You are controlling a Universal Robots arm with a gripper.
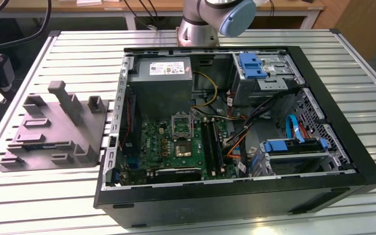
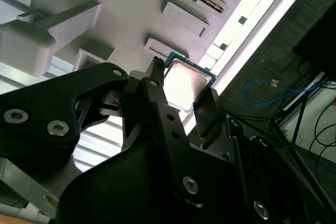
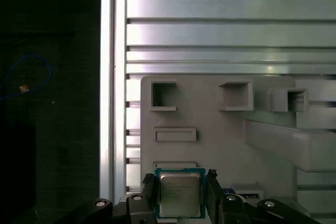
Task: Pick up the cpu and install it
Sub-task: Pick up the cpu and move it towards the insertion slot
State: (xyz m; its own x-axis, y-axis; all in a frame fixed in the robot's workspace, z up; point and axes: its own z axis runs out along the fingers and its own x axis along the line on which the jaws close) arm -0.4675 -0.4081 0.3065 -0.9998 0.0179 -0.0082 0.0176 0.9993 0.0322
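End effector (image 3: 180,181) grips the cpu (image 3: 180,196) flat, metal top upward.

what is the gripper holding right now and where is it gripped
The small flat square silvery-grey cpu, pinched by two opposite edges between the jaws of the black gripper, over the grey moulded tray.

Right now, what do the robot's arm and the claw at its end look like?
The arm is a silvery-grey tube with a pale blue cap on its joint. The gripper is matte black and angular, with two flat fingers and small silver screws in its body.
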